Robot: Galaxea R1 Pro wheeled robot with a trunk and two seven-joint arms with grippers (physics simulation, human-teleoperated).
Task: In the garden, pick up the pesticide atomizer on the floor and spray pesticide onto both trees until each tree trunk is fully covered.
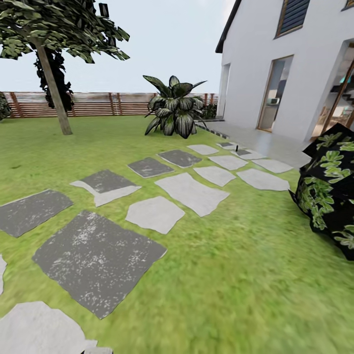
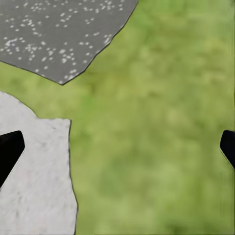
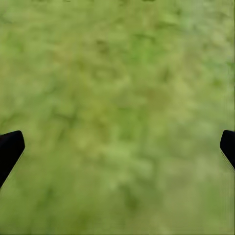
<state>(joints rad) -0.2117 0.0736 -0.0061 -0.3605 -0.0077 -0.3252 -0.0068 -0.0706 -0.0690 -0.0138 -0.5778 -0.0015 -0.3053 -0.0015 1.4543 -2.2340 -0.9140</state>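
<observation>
From the head camera I see the garden lawn [image 1: 236,275] spread over the whole lower part of the frame, with a path of flat stepping stones [image 1: 98,258] running from the lower left up toward the middle right. Some stones are dark grey and some are pale. In the upper left stands one tree [image 1: 54,88] with a leaning grey-brown trunk, and behind it the brown slat fence [image 1: 93,103] crosses the frame. A broad-leaved plant [image 1: 174,109] stands in the upper middle, a white house [image 1: 290,64] fills the upper right, and a dark bush with green leaves [image 1: 329,191] sits at the right edge. A tiny dark object [image 1: 236,147] stands on the far stones right of center; I think it may be the pesticide atomizer, but it is too small to be sure. In the left wrist view the left gripper [image 2: 117,149] has its fingers wide apart over grass and two stones. The right gripper [image 3: 117,149] also has its fingers wide apart, above bare grass.
</observation>
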